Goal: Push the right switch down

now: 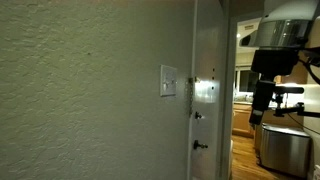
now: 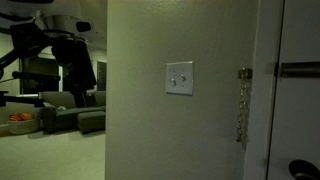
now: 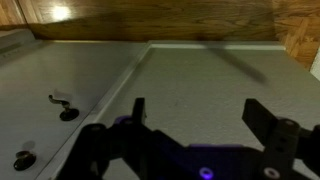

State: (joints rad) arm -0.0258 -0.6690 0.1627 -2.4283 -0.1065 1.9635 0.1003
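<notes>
Hovering with jaws spread wide, the gripper (image 3: 195, 114) lies well apart from the right switch (image 2: 185, 77), seemingly past the wall (image 2: 140, 125) edge.

Wall (image 2: 140, 120): matt paint with a rough, stippled texture in both exterior views. Switch plate (image 2: 179, 78): smooth white, plastic-looking, slight sheen. Door (image 3: 200, 70): smooth pale paint, satin. Door chain (image 2: 242, 105): shiny metal. Floorboards (image 3: 150, 18): glossy wood. Pincer (image 3: 197, 108): matt black. Bin (image 1: 282, 148): brushed metal.

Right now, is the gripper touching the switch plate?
No, in an exterior view the gripper hangs beyond the door, well apart from the switch plate.
</notes>
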